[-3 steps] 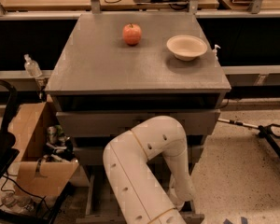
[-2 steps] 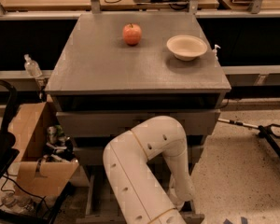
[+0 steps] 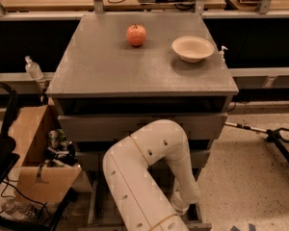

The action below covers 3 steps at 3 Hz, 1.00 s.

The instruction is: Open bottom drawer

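**Shifted slightly since a second ago, reaching low**

Shifted slightly left against the earlier frames: white jointed robot arm (image 3: 149, 172); fruit and dish unmoved. Bent over in front of the grey wooden table (image 3: 111, 71), elbow level with the top drawer front, forearm dropping straight down toward the table's foot. Down there the gripper (image 3: 179, 207), right of the table's centre line, at the height of the bottom drawer (image 3: 95, 203). Mostly hidden behind the arm's own wrist; spread or closed, not to be made out.

Lowest of the table's three grey fronts, that drawer, under the two taller ones. Largely covered by the arm, with only parts showing at the table's lower left and lower right; knob out of sight. Drawn out or pushed in: unclear.

On the table top, toward the back: round red apple (image 3: 136, 35) near the middle, shallow cream bowl (image 3: 193, 48) toward the right edge, well apart. Left of the table, low down: open brown cardboard box (image 3: 33, 143) with clutter inside. Behind the table's left corner: small clear plastic bottle (image 3: 33, 69). Right of the table, lying on the speckled floor (image 3: 250, 186): thin black-and-silver pole (image 3: 260, 131).
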{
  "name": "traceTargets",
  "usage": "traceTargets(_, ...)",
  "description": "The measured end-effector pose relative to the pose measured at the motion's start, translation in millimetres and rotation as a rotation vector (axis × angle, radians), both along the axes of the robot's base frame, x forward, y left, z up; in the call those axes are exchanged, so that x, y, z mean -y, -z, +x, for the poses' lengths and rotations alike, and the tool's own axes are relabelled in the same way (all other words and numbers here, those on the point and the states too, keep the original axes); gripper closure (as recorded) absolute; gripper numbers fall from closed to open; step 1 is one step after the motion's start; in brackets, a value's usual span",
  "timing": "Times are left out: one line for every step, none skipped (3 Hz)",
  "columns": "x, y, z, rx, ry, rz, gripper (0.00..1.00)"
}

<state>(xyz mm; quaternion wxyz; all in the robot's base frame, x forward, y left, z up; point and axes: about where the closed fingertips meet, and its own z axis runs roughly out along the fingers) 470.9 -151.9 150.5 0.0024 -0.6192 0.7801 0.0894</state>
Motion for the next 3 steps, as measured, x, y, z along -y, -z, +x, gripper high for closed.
traceTargets(-0.3,0.0,1.4,0.0,0.0,0.0,0.04)
traceTargets(-0.5,0.0,2.0,0.0,0.0,0.0,0.27)
traceTargets(-0.5,0.0,2.0,0.0,0.0,0.0,0.49)
